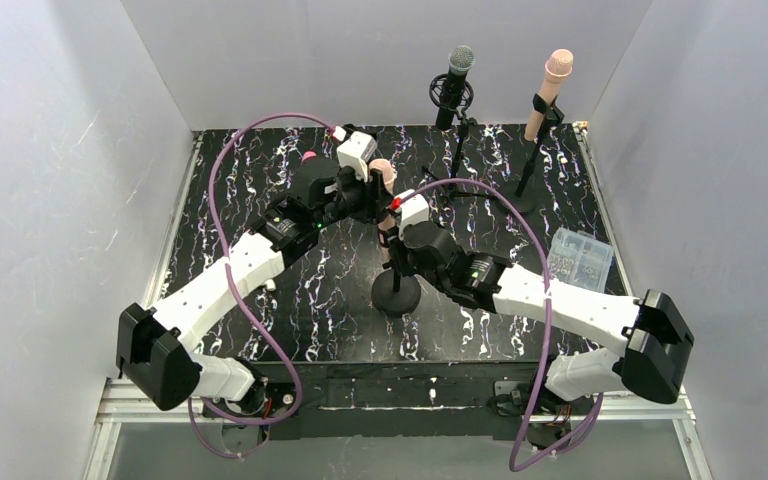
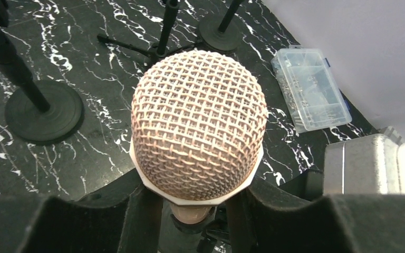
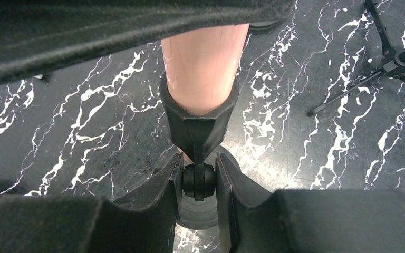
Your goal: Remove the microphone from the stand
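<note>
A pink microphone with a mesh head [image 2: 199, 124] sits in the black clip [image 3: 199, 118] of the middle stand [image 1: 396, 293]. My left gripper [image 2: 192, 211] is shut on the microphone's body just under the head, one finger [image 2: 137, 221] on each side. In the top view the left gripper [image 1: 355, 190] holds the microphone [image 1: 382, 172] from the left. My right gripper [image 3: 199, 182] is shut on the stand's round joint below the clip; the pink microphone body [image 3: 205, 68] rises above it. From above, the right gripper [image 1: 400, 225] sits at the top of the stand's pole.
A black microphone [image 1: 455, 85] on a tripod stand and a second pink microphone [image 1: 550, 90] on a round-base stand are at the back right. A clear plastic box [image 1: 580, 258] lies at the right. Another round stand base [image 2: 43, 110] sits to the left.
</note>
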`<state>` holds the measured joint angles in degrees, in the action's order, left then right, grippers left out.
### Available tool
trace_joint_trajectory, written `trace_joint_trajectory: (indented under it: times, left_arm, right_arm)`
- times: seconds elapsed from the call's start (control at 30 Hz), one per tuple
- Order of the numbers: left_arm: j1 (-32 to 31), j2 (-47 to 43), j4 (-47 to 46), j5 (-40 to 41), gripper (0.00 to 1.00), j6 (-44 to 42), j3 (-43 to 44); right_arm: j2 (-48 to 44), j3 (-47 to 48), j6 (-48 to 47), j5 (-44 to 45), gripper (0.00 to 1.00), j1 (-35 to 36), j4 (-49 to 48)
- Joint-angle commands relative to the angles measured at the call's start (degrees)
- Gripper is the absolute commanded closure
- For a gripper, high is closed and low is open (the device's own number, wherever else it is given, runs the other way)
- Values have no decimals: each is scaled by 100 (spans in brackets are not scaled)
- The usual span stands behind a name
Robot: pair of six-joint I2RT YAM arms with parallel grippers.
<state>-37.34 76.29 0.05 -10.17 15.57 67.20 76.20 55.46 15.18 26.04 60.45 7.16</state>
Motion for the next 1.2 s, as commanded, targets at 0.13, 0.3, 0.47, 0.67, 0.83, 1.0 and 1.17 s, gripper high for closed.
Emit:
trace_joint_trajectory:
  times: [0.13,0.3,0.47,0.67,0.83,1.0,1.17]
  left_arm:
    - [-80,-612,-226,205,100,113,1186]
    - [-73,-743,-239,328,100,139,1308]
    - [-78,-889,-267,527,100,108,1336]
    - [-75,-981,-263,559,100,161,1497]
    - [-76,-1085,-136,714,100,71,1721]
    - [-80,-1135,-44,763,100,-42,1919]
    - [-74,-1155,41,746,100,-75,2090]
  right_arm:
    - [740,-459,223,-283,99,47,1372]
    - [870,-432,249,-167,99,55,1411]
    - [968,-427,303,-66,99,55,1427]
    - [1032,-405,327,6,99,63,1431]
    - [1029,-435,337,6,99,70,1399]
    - [1060,-425,328,23,99,88,1376]
    - [1098,-388,310,41,99,103,1359]
